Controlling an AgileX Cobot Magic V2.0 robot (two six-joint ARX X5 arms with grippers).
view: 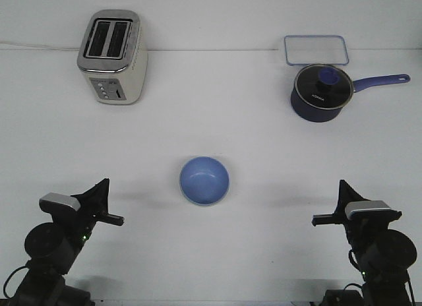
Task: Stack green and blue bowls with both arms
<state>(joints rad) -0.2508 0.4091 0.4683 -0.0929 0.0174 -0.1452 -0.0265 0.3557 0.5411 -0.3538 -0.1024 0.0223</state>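
The periwinkle blue bowl [204,180] sits upright on the white table, in the middle between the two arms. A pale edge shows along its near rim. No green bowl shows as a separate thing, and I cannot tell whether it is under the blue one. My left gripper [105,187] is held well above the table at the front left, well apart from the bowl and holding nothing. My right gripper [341,187] is held well above the table at the front right, also apart and empty. Both jaws are shut.
A cream and silver toaster [112,56] stands at the back left. A dark navy saucepan [320,93] with a glass lid and a blue handle stands at the back right. A clear lidded container [316,49] lies behind it by the wall.
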